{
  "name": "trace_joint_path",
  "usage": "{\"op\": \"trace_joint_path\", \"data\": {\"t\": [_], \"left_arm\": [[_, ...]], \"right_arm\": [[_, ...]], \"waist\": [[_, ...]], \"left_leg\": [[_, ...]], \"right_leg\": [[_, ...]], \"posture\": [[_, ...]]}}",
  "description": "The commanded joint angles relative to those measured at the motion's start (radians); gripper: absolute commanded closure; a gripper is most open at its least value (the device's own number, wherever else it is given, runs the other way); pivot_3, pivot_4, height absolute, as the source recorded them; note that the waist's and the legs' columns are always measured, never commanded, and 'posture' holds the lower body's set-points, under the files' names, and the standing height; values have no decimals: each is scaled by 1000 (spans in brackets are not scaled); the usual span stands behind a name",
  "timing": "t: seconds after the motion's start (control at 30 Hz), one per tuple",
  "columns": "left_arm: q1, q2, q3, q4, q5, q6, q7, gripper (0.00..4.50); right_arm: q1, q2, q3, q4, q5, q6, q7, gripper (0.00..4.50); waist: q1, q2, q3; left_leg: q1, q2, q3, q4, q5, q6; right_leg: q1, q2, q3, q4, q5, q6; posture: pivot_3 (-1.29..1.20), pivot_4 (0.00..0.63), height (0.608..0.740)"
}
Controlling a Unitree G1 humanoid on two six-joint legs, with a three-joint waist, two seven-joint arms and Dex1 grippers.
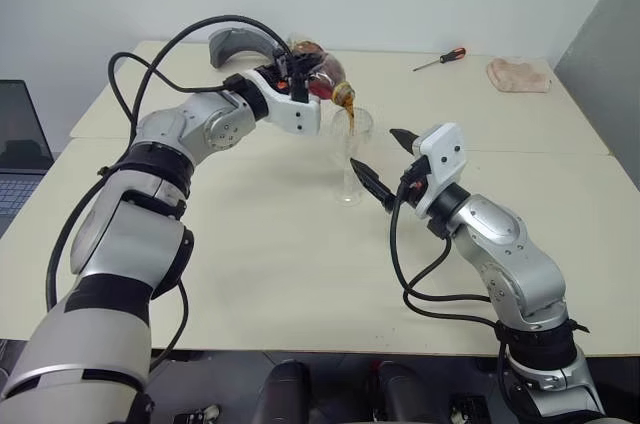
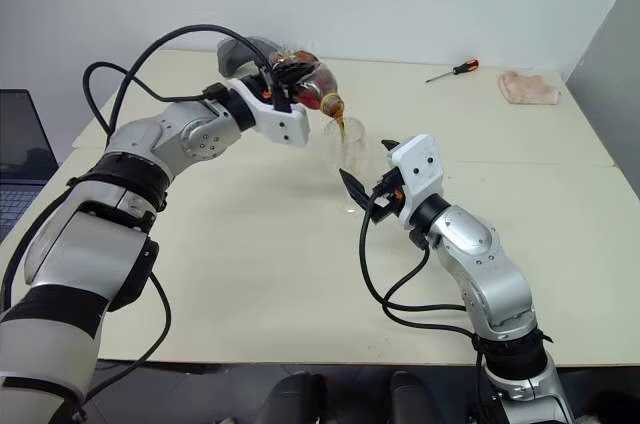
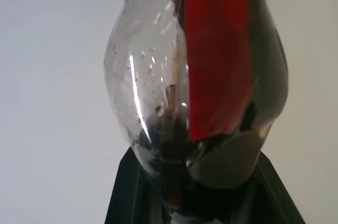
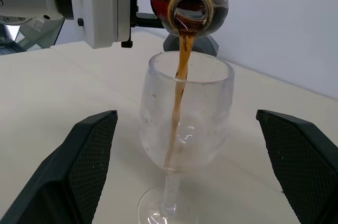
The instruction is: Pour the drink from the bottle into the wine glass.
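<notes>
My left gripper (image 1: 297,72) is shut on the bottle (image 1: 324,76), a clear bulbous bottle with a red label, held tipped with its open mouth (image 4: 190,6) over the wine glass (image 1: 350,149). A thin stream of the dark brown drink (image 4: 178,89) runs from the mouth into the glass bowl. The clear stemmed glass stands upright on the table. My right gripper (image 1: 377,153) is open, with one black finger (image 4: 87,155) on each side of the glass, both apart from it. In the left wrist view the bottle (image 3: 158,92) is close up, with drink in its lower side.
The beige table (image 1: 250,274) carries a red-handled screwdriver (image 1: 440,60) and a pink cloth (image 1: 518,75) at the far right. A grey curved object (image 1: 238,44) lies behind the bottle. A laptop (image 1: 20,159) sits off the table's left edge.
</notes>
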Motion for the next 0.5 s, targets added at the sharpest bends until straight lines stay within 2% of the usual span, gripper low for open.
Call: {"op": "trace_joint_path", "data": {"t": [0.03,0.5], "left_arm": [[-57,19,0,-7,6,-3,38,3761],[-65,21,-7,12,13,1,57,3761]], "right_arm": [[-22,0,-12,-34,-1,-4,4,0],[-25,3,-12,-38,6,5,8,0]], "waist": [[0,0,0],[0,0,0]], "left_leg": [[0,0,0,0,0,0],[0,0,0,0,0,0]], "right_leg": [[0,0,0,0,0,0],[0,0,0,0,0,0]], "posture": [[0,150,740],[0,150,740]]}}
